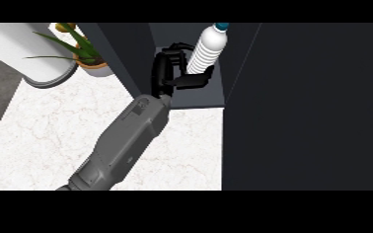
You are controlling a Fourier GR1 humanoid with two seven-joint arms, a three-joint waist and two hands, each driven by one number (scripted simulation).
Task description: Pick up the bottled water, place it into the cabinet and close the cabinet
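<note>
The bottled water [207,49], white with a blue-green cap, stands upright inside the dark cabinet [191,100], just over its shelf. My left hand [165,68] reaches into the opening from the lower left. Its thumb [194,81] crosses the bottle's base on the near side, and its fingers [180,48] curl by the bottle's left side. The cabinet's door [299,108] stands open as a large dark panel on the right. My right hand does not show.
A potted plant [89,58] with long green leaves stands left of the cabinet's side wall [116,54]. A white rounded object [40,54] lies at the far left. The pale marble counter [51,128] spreads under my forearm.
</note>
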